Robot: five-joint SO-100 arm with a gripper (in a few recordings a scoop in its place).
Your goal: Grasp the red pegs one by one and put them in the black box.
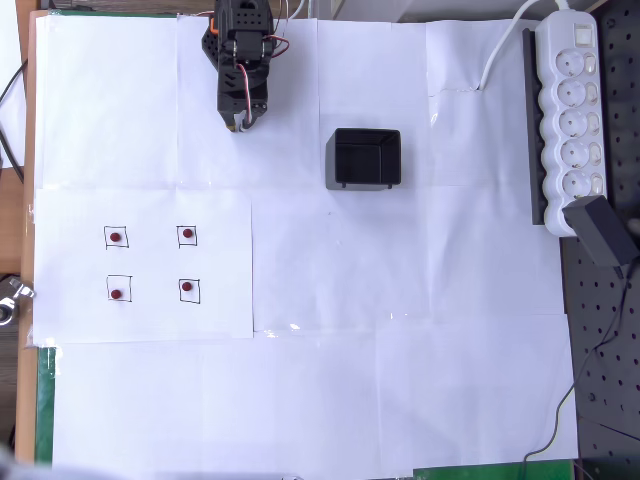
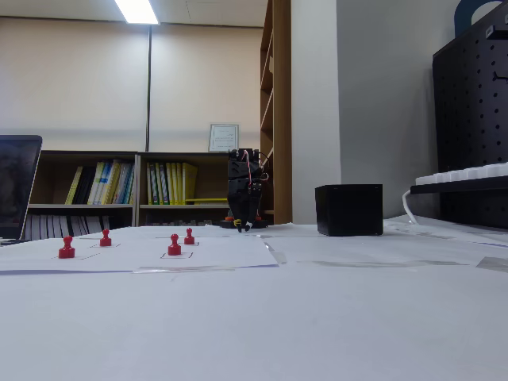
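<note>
Red pegs (image 1: 116,238) (image 1: 187,235) (image 1: 117,294) (image 1: 187,288) stood one to a drawn square on a paper sheet (image 1: 230,320) at the left of the overhead view, four in all, none yet in the black box (image 1: 363,159). The fixed view showed them upright with round heads and flared bases (image 2: 67,248) (image 2: 105,238) (image 2: 174,245) (image 2: 189,236). The box sat open-top near the middle of the bench (image 1: 330,400), well apart from the pegs.

The arm was folded at the far edge, with the tool (image 1: 244,126) pointing down just above the paper, between the pegs and the box but near neither. Whether its fingers were together or apart could not be told from either view; it held nothing.

Probable faults from this state:

- Small round heads offered little to grip. An off-centre close would likely tip a peg or squirt it sideways.
- Pegs stood in close pairs. A wide approach to one could knock its neighbour over, and a fallen peg would roll.
- The paper lay loose with taped seams (image 1: 290,328). A tool driven too low could snag or drag the sheet and shift all four pegs.
- Thin box walls meant a low carry could nudge the box, and an early release would drop the peg outside it.
</note>
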